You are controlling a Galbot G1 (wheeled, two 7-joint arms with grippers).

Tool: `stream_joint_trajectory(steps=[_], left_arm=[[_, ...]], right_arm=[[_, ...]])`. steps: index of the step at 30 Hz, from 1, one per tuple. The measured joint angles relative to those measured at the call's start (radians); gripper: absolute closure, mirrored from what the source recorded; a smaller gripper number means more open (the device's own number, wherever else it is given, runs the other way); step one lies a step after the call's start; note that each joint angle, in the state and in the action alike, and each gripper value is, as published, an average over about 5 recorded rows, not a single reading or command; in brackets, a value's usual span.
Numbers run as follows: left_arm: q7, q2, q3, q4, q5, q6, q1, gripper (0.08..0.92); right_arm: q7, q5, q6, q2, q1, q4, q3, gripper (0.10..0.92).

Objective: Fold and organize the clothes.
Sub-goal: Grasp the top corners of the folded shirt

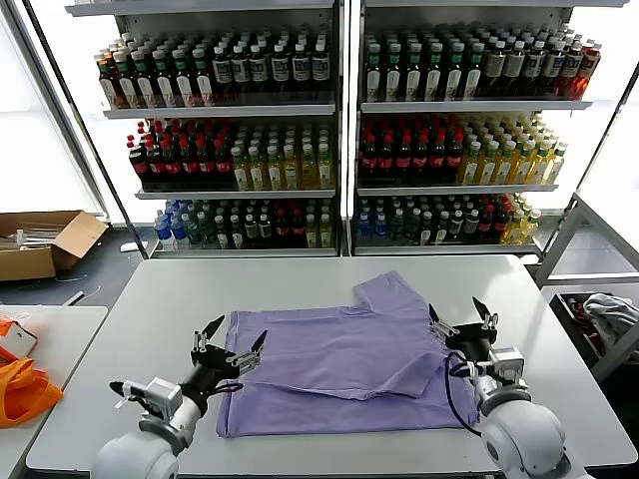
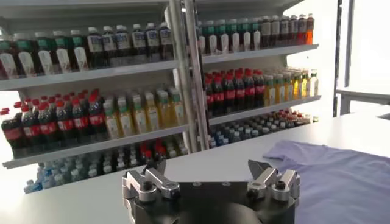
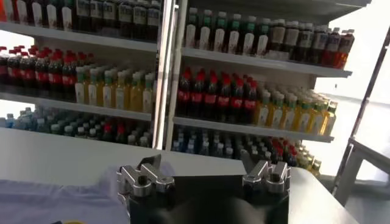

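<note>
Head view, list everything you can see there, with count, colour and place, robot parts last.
T-shirt: one, light purple, lying partly folded on the table, one sleeve pointing toward the shelves.
Table: one, light grey, directly before the robot.
Shelving units: two, white, behind the table.
Bottles: many, too many to count; dark, red-capped, yellow, green and blue, in rows on the shelves.
Cardboard box: one, brown, open, on the floor far left.
Orange bag: one, bright orange, on the side table at left.
Left gripper: one, black, open, above the shirt's left edge.
Right gripper: one, black, open, above the shirt's right edge.
</note>
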Motion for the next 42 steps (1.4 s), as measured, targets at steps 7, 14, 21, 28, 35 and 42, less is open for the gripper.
stream_joint_trajectory(steps=[7,14,21,28,35,42], left_arm=[[-0.009,0.015,0.061,0.174,-0.057,0.069,-0.185,0.177],[-0.026,0.023,0.107,0.314,-0.092,0.111,-0.294,0.177],[-0.037,0.039,0.125,0.405,-0.108,0.133,-0.346,0.177],[-0.038,0.039,0.14,0.447,-0.118,0.144,-0.363,0.177],[-0.039,0.029,0.151,0.478,-0.121,0.15,-0.377,0.177],[-0.039,0.029,0.152,0.504,-0.127,0.153,-0.381,0.177]], right_arm=[[-0.023,0.009,-0.024,0.023,0.234,-0.209,-0.142,0.203],[-0.033,-0.002,-0.032,0.094,0.385,-0.4,-0.216,0.203],[-0.043,-0.027,-0.038,0.171,0.46,-0.551,-0.24,0.203],[-0.048,-0.038,-0.041,0.228,0.492,-0.653,-0.243,0.203],[-0.047,-0.044,-0.044,0.266,0.502,-0.702,-0.232,0.203],[-0.047,-0.046,-0.047,0.291,0.503,-0.735,-0.22,0.203]])
